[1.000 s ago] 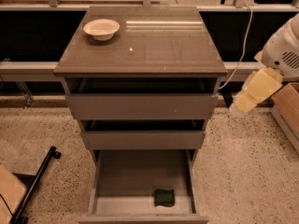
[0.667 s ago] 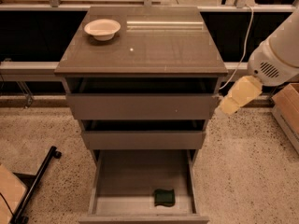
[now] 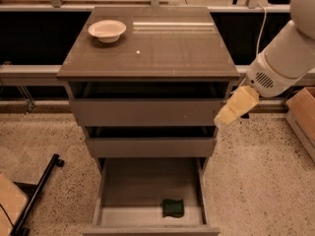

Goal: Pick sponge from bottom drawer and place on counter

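Note:
The dark green sponge lies on the floor of the open bottom drawer, near its front right corner. The counter is the glossy grey-brown top of the cabinet. My gripper has pale yellow tips. It hangs at the cabinet's right side, level with the top drawer front, well above and to the right of the sponge. It holds nothing that I can see.
A white bowl stands on the counter's back left. The two upper drawers are pulled out a little. A cardboard box sits on the floor at right. A black bar lies on the floor at lower left.
My arm and gripper have moved left and down, from right of the counter's edge to beside the top drawer front. The sponge and drawers have not moved.

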Available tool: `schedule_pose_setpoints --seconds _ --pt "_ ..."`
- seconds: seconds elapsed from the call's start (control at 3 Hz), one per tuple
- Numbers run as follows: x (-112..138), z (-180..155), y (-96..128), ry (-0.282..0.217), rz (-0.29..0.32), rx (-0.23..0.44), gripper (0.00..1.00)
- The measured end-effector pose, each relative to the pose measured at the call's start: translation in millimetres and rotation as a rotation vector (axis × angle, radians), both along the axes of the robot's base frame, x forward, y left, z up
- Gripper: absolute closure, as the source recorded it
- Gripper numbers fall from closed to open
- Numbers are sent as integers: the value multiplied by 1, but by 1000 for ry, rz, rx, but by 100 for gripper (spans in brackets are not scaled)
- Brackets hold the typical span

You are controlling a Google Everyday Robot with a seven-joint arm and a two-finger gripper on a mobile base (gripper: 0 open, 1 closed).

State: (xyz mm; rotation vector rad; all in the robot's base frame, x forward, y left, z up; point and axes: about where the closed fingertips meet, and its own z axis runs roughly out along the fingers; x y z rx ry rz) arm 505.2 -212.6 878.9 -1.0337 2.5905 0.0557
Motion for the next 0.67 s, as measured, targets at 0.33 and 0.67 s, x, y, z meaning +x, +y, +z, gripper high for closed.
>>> schedule_pose_setpoints --seconds 0.33,0.67 --pt "7 -50 18 83 -40 -3 0" --pt "11 -129 42 196 -126 -6 0"
